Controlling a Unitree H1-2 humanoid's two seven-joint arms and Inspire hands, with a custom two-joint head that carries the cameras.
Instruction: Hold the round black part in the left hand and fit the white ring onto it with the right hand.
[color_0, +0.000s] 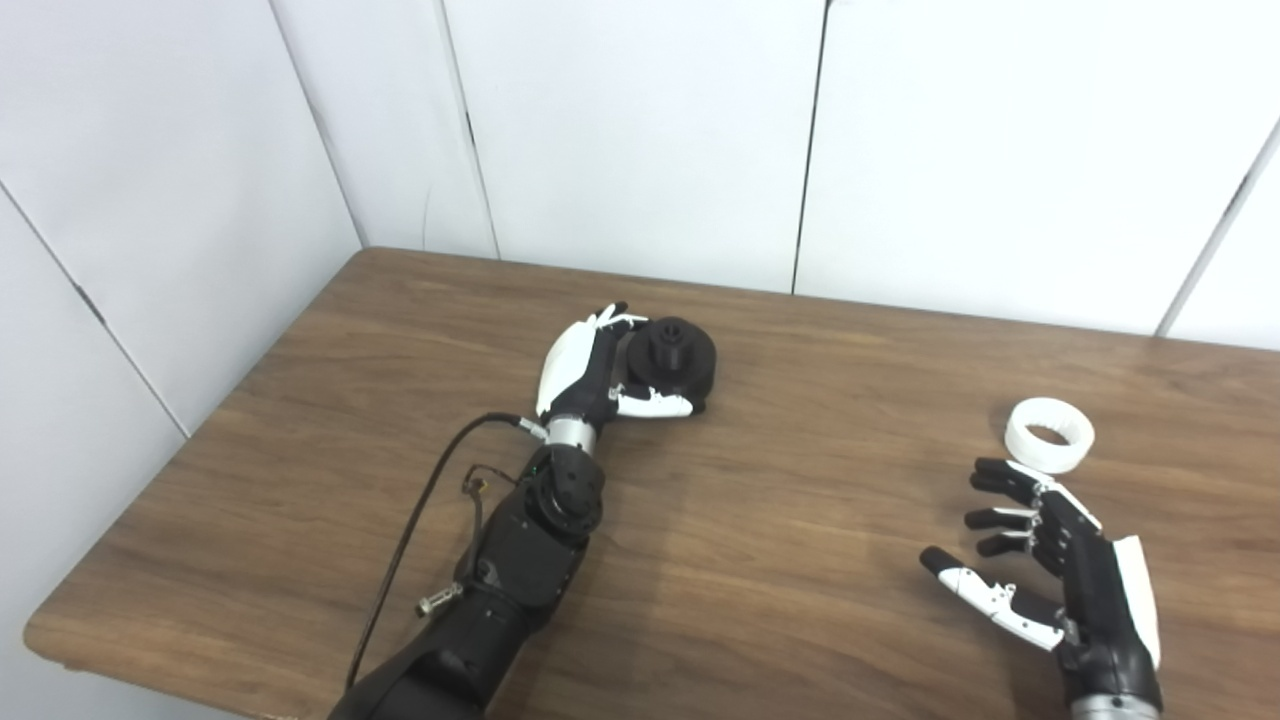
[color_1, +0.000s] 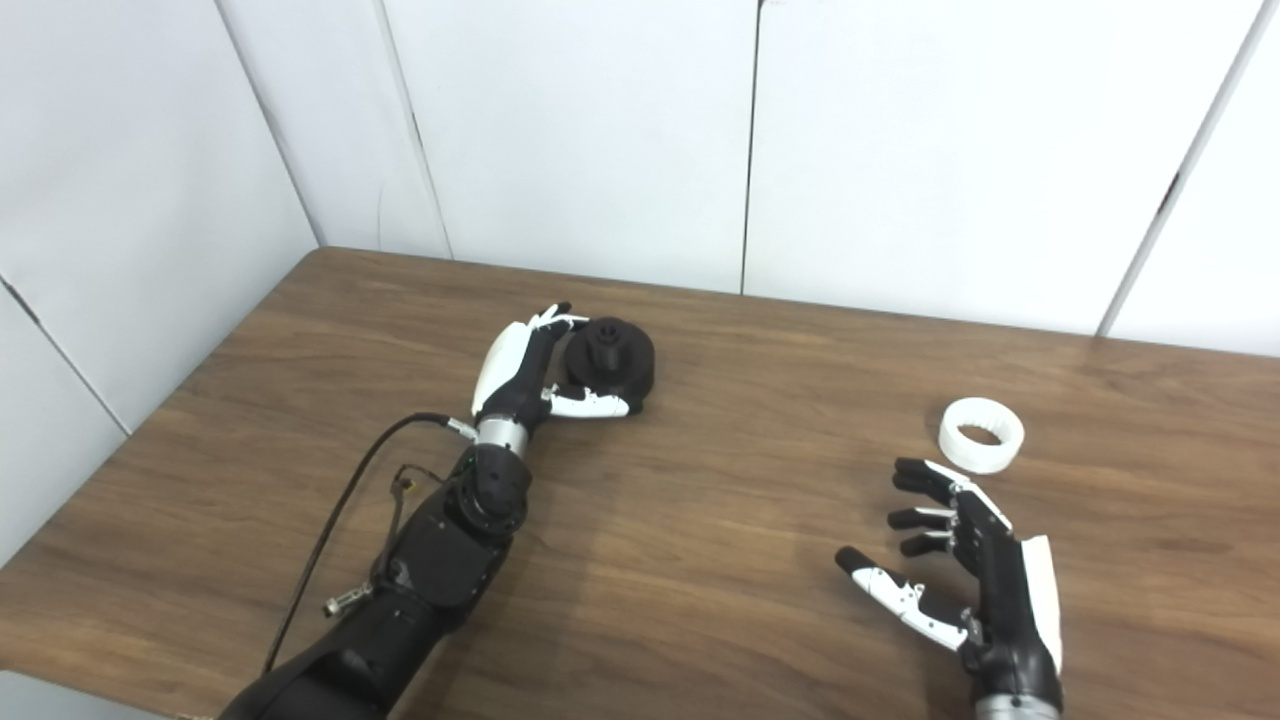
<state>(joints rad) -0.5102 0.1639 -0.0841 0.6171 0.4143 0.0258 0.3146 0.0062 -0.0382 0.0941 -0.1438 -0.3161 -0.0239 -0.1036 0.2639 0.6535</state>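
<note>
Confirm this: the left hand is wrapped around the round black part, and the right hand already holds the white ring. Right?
Not quite. The right hand is open and holds nothing; the white ring lies on the table just beyond its fingers, as the left eye view shows. The left hand does grip the round black part.

Both cameras sat side by side on my head and looked down and forward across the counter toward the white wall panels behind it. Each view took in my arms entering from the bottom edge. The two frames shared nearly the whole scene; the right eye view showed everything shifted slightly leftward and revealed more counter at the right.
</note>
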